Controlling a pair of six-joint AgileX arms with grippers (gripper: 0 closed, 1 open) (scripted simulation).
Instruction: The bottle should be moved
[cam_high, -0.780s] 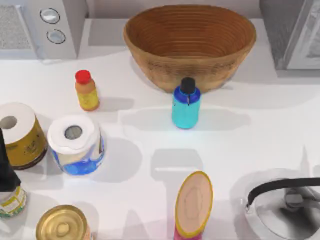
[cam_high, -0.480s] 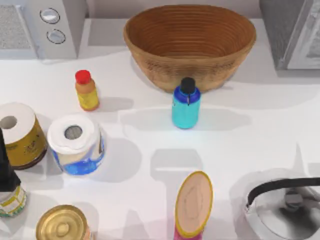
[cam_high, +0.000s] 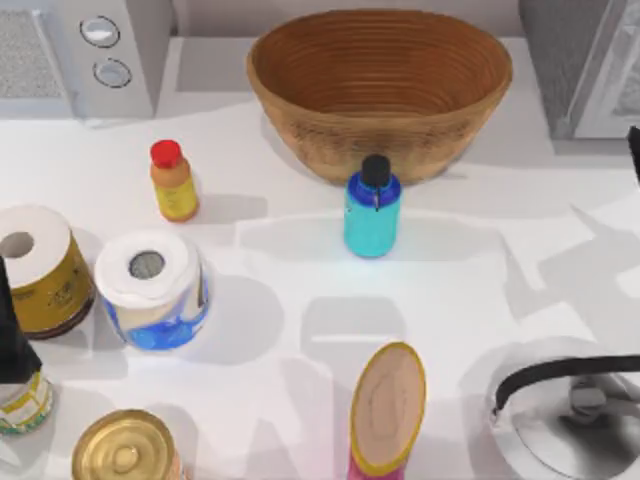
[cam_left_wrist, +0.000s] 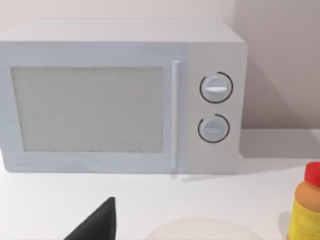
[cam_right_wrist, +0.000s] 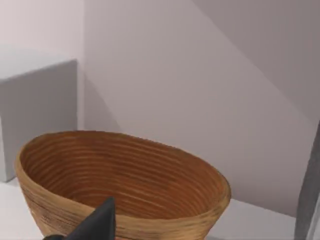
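The bottle (cam_high: 372, 215) is cyan with a blue shoulder and a black cap. It stands upright on the white table just in front of the woven basket (cam_high: 380, 90), with nothing holding it. A dark sliver of my right arm (cam_high: 634, 150) shows at the table's right edge, well right of the bottle. The right wrist view faces the basket (cam_right_wrist: 120, 180), with one dark fingertip (cam_right_wrist: 97, 222) low in the picture. My left arm is parked at the left, and one dark fingertip (cam_left_wrist: 102, 220) points toward the microwave (cam_left_wrist: 120, 95).
An orange-yellow bottle with a red cap (cam_high: 173, 182) stands left of the cyan one. Two paper rolls (cam_high: 150, 285) and cans (cam_high: 125, 450) crowd the left. A pink tube (cam_high: 388, 405) is at the front middle and a kettle (cam_high: 570, 410) at the front right. A grey appliance (cam_high: 585, 65) sits back right.
A dark part of my right arm has come into sight at the right edge, and its shadow has spread over the table's right side. The bottle has not moved.
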